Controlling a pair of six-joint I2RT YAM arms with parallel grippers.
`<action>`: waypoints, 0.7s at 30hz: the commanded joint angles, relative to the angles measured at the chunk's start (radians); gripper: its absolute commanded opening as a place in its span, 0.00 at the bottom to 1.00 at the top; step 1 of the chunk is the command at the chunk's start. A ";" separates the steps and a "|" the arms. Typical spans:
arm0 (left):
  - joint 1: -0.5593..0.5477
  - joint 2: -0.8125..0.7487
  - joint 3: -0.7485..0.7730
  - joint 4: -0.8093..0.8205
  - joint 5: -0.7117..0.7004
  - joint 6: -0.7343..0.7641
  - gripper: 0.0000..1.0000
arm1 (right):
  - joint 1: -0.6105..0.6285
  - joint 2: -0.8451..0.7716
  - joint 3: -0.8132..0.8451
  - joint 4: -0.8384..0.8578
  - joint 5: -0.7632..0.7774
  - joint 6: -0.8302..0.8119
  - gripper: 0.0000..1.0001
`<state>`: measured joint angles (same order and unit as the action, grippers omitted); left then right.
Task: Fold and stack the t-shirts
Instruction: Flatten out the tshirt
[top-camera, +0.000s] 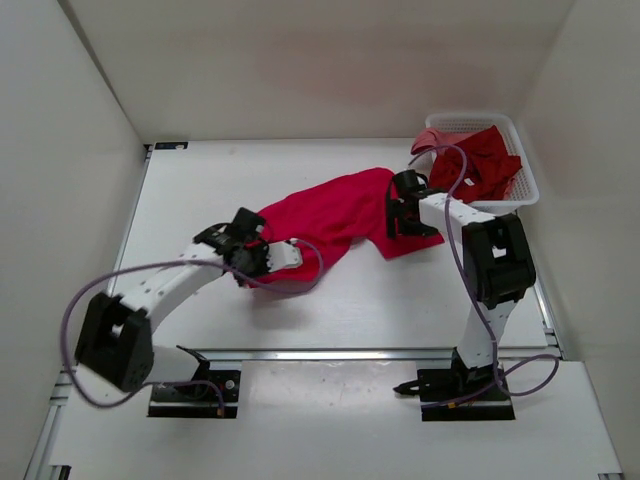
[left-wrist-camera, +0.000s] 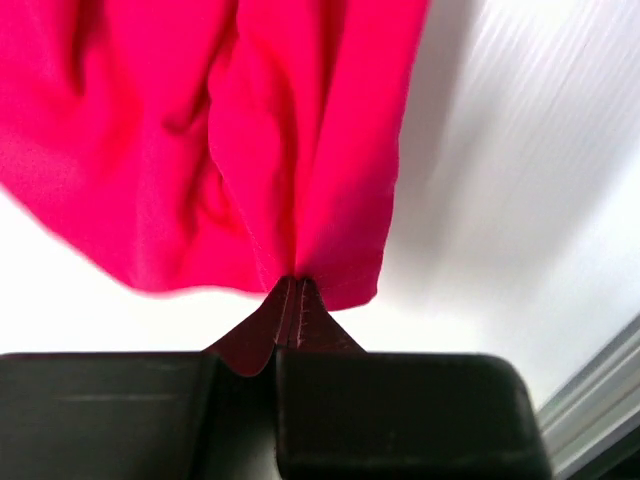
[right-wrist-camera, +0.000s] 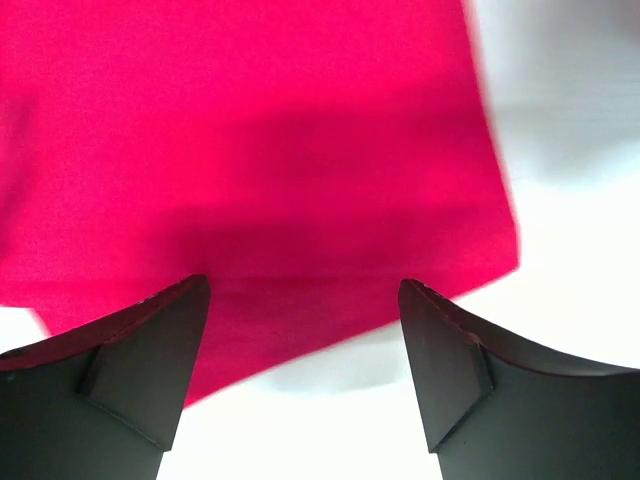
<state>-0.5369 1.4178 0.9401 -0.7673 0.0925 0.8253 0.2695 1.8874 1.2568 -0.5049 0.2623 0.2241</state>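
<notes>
A bright pinkish-red t-shirt (top-camera: 330, 215) lies stretched across the middle of the table. My left gripper (top-camera: 262, 245) is shut on its near-left edge; in the left wrist view the hem (left-wrist-camera: 300, 180) is pinched between the closed fingertips (left-wrist-camera: 292, 300). My right gripper (top-camera: 405, 222) is open above the shirt's right end; in the right wrist view the cloth (right-wrist-camera: 260, 150) lies beyond the spread fingers (right-wrist-camera: 150, 345), with nothing between them. A dark crimson t-shirt (top-camera: 485, 160) and a salmon pink one (top-camera: 430, 140) lie crumpled in the basket.
A white mesh basket (top-camera: 530, 190) stands at the back right corner. White walls enclose the table on the left, back and right. A metal rail (top-camera: 330, 352) runs along the near edge.
</notes>
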 joint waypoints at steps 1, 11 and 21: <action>0.060 -0.202 -0.101 -0.116 -0.045 0.145 0.00 | 0.074 -0.077 0.041 -0.044 0.017 -0.020 0.76; 0.363 -0.245 -0.118 -0.179 0.007 0.071 0.00 | -0.004 -0.071 -0.011 -0.090 0.017 0.024 0.99; 0.488 -0.209 -0.056 -0.237 0.073 0.066 0.00 | 0.037 0.006 -0.085 -0.037 -0.148 0.020 0.97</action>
<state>0.0422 1.2762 0.8848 -0.9775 0.1215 0.8928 0.2649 1.8584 1.2129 -0.5545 0.2237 0.2401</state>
